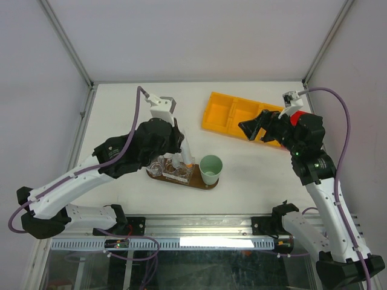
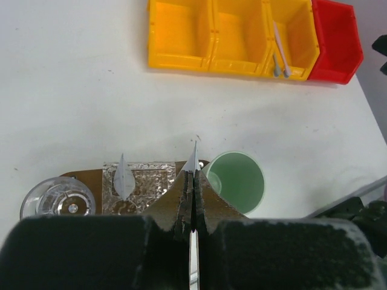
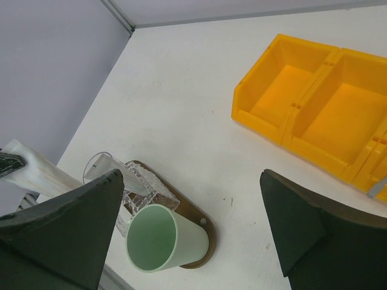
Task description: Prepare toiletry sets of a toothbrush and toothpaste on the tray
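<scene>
Pinching tube (image 2: 193, 163), left fingers (image 2: 175, 208): edge-on at wrist, side-on overhead.

White table (image 1: 121, 109), two loads sitting straight on it. Brown oval tray (image 1: 199, 185) near front edge. Yellow compartment bin (image 1: 230, 115) well behind and right of tray, red bin (image 2: 335, 42) butted on farther right.

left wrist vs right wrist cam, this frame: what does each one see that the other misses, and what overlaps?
Left wrist only: the red bin, and thin sticks in an end compartment of the yellow bin.
Right wrist only: the side wall.
Both: the left gripper shut on a white tube, the open right gripper, the yellow bin, green cup, tray, round glass and textured glass.
</scene>
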{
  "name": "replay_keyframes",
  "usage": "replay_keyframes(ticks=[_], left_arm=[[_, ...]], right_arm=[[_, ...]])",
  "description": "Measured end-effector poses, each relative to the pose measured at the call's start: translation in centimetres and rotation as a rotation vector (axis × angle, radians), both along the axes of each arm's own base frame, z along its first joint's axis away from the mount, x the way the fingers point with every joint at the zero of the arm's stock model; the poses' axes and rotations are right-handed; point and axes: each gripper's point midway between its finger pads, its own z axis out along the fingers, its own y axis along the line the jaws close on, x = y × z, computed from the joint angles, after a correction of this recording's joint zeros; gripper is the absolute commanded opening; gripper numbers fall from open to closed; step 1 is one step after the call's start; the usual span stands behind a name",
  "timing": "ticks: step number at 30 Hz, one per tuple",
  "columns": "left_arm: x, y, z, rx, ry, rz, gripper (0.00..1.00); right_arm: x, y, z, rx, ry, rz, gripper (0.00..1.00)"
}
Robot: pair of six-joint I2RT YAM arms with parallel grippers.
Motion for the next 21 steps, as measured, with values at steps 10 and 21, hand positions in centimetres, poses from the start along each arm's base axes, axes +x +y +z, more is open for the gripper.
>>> replay_keyframes(ticks=[10, 21], left_arm=[[0.9, 0.0, -1.4, 0.079, -0.015, 0.046, 0.00], [1.6, 0.0, -4.2, 0.156, -0.035, 0.065, 0.00]], right_arm=[[-0.2, -0.9, 0.0, -0.034, -0.017, -0.032, 0.99], [-1.1, -1.8, 1.5, -0.045, -0.088, -0.063, 0.99]])
